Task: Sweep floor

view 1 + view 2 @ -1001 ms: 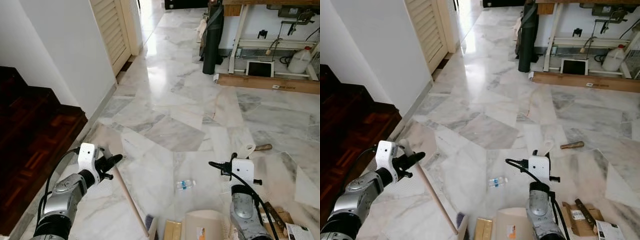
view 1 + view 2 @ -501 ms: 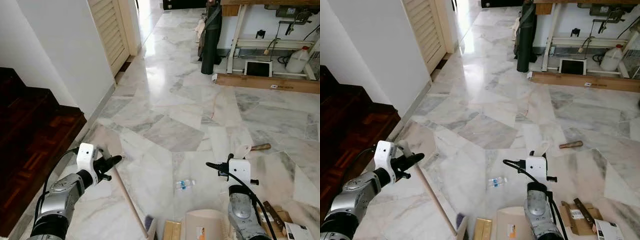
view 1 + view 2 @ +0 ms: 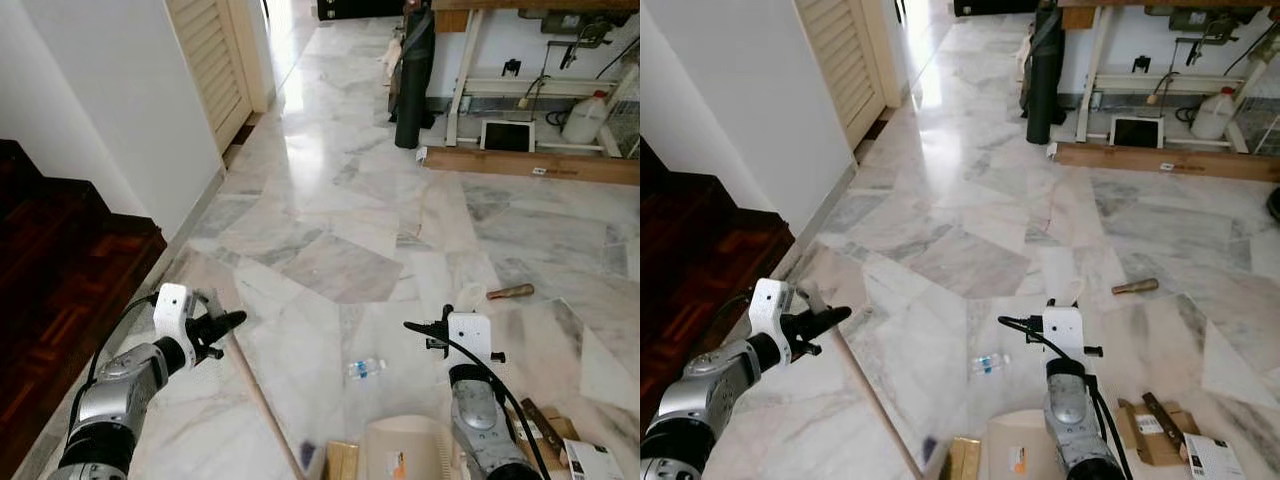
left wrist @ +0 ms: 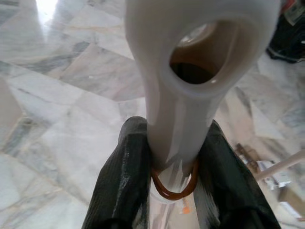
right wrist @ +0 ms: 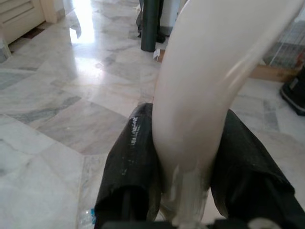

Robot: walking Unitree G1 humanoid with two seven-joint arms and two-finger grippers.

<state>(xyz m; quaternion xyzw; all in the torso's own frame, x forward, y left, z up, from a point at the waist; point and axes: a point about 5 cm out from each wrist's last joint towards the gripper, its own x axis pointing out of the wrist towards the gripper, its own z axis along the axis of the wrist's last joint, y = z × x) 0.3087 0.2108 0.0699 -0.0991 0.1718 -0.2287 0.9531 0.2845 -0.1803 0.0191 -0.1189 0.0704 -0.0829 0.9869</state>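
Broom stick [image 3: 262, 392] tilted leftward; left pincer [image 4: 172, 157] clamps its handle end.

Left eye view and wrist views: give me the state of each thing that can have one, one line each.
Left gripper: jaws shut on broom handle.
Broom handle: tilted, slanting down to the floor.
Right gripper: jaws shut on dustpan handle.
Dustpan handle: clamped between the fingers.
Dustpan: held low, ahead of the robot.
Plastic bottle: lying on its side.
Louvred door: closed.
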